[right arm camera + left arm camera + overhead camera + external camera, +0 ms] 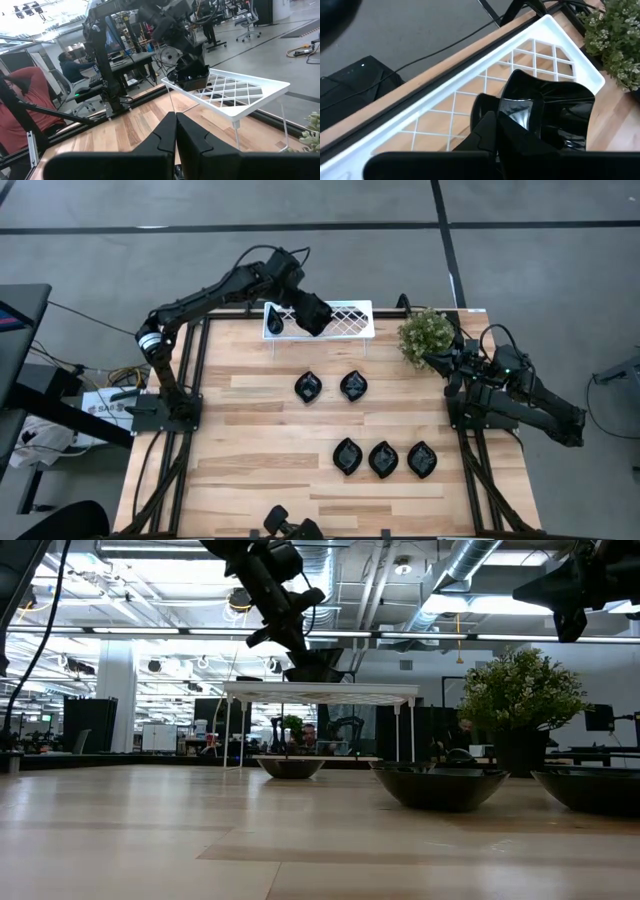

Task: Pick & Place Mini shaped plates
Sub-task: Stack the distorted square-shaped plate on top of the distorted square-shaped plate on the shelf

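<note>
My left gripper [312, 313] is over the white lattice tray [350, 320] at the table's far edge, shut on a glossy black rounded-square mini plate [552, 112]. A slim black teardrop plate [273, 320] lies on the tray's left end. Two leaf-shaped plates [308, 386] [353, 386] rest on the table's middle. Three more [348, 456] [383, 459] [421, 459] sit in a row nearer the near edge. My right gripper [175, 131] waits shut at the table's right edge, beside the plant. My left gripper pinches the plate's rim [512, 107] on the side nearest the wrist, between its two fingers [487, 127]. They come slanting down from the table's left. The plate [315, 670] is tilted, right over the tray's top [320, 690]; whether it touches the lattice I cannot tell.
A green potted plant [428, 335] stands at the far right corner, just right of the tray. The tray stands on thin legs [411, 735] above the wooden table [260, 440]. People and desks show in the room beyond the table.
</note>
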Controlling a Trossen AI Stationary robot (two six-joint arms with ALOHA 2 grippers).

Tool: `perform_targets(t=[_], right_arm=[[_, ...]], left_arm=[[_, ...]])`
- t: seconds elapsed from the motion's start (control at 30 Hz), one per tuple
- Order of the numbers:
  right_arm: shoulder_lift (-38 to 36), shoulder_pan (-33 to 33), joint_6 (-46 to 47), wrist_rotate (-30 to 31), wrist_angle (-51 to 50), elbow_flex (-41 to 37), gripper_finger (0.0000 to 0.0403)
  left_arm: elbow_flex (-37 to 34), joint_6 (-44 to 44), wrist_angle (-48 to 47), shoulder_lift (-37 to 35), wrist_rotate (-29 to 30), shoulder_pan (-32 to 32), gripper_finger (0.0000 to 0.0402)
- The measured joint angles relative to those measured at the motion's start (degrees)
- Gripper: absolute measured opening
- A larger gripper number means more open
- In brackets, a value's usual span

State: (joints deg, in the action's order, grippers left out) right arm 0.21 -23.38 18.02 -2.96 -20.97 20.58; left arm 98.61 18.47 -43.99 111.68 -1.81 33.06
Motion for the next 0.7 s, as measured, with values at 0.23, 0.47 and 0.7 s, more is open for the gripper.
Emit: perform_targets(t=[0.23, 0.47, 0.7], right_arm=[[-0.01, 0.0, -0.02, 0.0, 0.0, 0.02, 0.0006], [-0.02, 0.0, -0.02, 0.0, 0.02, 0.02, 0.0006], [0.0, 0.0, -0.02, 0.0, 0.0, 0.02, 0.0006]], left_arm=[[-0.96, 1.47, -0.02, 0.0, 0.34, 0.04, 0.0003], [-3.34, 1.54, 0.47, 0.02, 0.73, 0.1, 0.0006], [-3.34, 1.16, 1.61, 0.02, 0.73, 0.1, 0.0009]])
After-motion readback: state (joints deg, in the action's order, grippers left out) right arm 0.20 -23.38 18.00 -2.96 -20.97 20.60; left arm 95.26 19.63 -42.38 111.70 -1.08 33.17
